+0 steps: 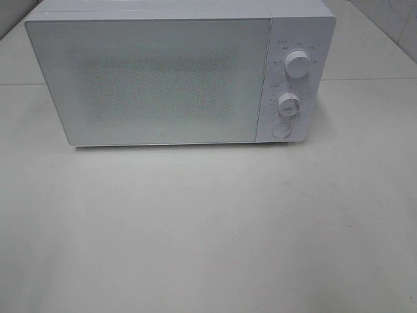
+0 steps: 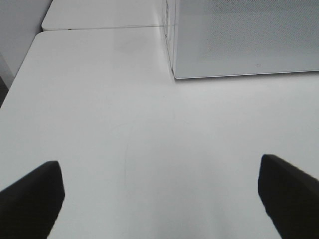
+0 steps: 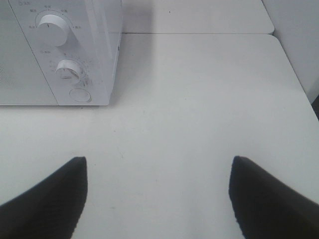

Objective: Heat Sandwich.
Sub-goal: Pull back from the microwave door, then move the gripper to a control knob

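Observation:
A white microwave (image 1: 169, 75) stands at the back of the table with its door shut. Through the mesh window the inside looks faintly lit, but the sandwich is hidden from view. Two round knobs (image 1: 297, 66) and a round button (image 1: 281, 130) sit on its right panel. My left gripper (image 2: 159, 191) is open over bare table, in front of the microwave's (image 2: 244, 37) left corner. My right gripper (image 3: 158, 191) is open too, nothing between its fingers, in front of the control panel (image 3: 65, 55). Neither arm shows in the exterior high view.
The white table (image 1: 208, 228) stretches wide in front of the microwave. A second table (image 3: 199, 17) joins behind it, with a seam between them. The table's rounded corners and side edges show in both wrist views.

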